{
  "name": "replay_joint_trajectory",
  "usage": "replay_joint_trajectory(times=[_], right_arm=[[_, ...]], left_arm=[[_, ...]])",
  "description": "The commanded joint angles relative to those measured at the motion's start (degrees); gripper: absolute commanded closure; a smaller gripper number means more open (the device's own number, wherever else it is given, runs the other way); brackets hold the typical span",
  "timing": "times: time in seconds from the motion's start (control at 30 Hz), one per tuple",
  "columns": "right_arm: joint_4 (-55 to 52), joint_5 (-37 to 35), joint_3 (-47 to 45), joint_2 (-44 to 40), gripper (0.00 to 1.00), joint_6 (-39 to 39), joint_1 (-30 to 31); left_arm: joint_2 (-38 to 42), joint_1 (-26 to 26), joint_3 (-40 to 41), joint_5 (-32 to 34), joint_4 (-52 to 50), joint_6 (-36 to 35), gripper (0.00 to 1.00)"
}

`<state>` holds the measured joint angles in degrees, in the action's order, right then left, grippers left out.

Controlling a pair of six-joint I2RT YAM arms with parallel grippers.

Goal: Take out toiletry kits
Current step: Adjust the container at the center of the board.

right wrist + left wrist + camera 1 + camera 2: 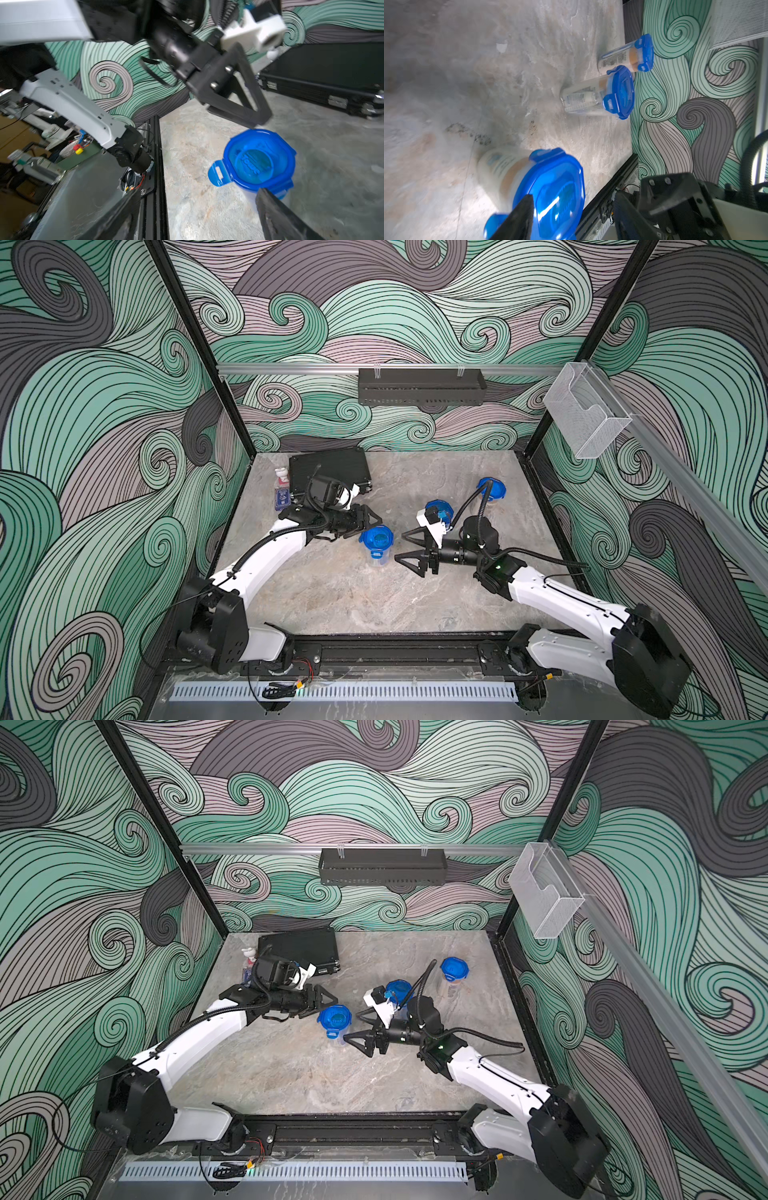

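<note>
Three toiletry kits sit in clear jars with blue clip lids, on the marble table. In both top views the nearest jar (376, 541) (334, 1018) stands mid-table between my two grippers. One lid clip (218, 172) on it is flipped out. My left gripper (372, 522) (573, 199) is open at its lid (556, 187), and one finger (517, 220) overlaps the lid's edge. My right gripper (405, 547) (197, 218) is wide open and holds nothing, just right of the jar (259, 160). A second jar (439, 510) (587, 97) is partly hidden behind my right wrist. The third jar (491, 488) (623, 56) stands farther right.
A closed black ribbed case (332, 466) lies at the back left, with a blue-labelled pump bottle (282, 489) beside it. On the back wall hangs a black shelf (422, 385), and on the right rail a white mesh holder (586, 410). Black frame rails edge the table.
</note>
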<state>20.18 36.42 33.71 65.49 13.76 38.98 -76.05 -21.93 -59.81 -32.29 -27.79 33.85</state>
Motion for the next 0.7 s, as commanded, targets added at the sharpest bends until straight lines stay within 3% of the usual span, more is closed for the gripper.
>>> replay_joint_trajectory(times=[0.0, 0.1, 0.27, 0.37, 0.43, 0.53, 0.67], right_arm=[[-11.4, -8.6, 2.8, -0.9, 0.13, -0.8, -0.2], [-10.7, -11.0, 4.5, 1.6, 0.09, 1.3, -0.5], [-17.0, -10.1, 15.5, 11.8, 0.13, 3.4, -0.5], [-19.1, -11.1, 20.3, 16.5, 0.14, 5.4, -0.4], [-20.8, -12.2, 23.0, 19.3, 0.16, 6.3, -0.3], [-23.0, -12.6, 26.4, 23.2, 0.17, 7.4, 0.1], [-24.4, -13.2, 28.3, 26.5, 0.19, 8.1, 1.2]], left_arm=[[5.1, 0.0, -0.5, 6.7, -13.4, -4.1, 0.38], [9.7, -0.3, 5.3, 6.1, -13.7, -2.6, 0.38], [15.2, -1.2, 18.2, 3.4, -5.7, 1.6, 0.39], [15.0, -2.4, 21.8, 0.9, 0.1, 4.1, 0.45], [13.5, -3.7, 22.2, 2.2, 2.6, 4.3, 0.60], [8.8, -4.9, 21.9, 2.1, 5.4, 4.2, 0.72], [4.0, -5.1, 21.7, 2.9, 9.6, 4.0, 0.77]])
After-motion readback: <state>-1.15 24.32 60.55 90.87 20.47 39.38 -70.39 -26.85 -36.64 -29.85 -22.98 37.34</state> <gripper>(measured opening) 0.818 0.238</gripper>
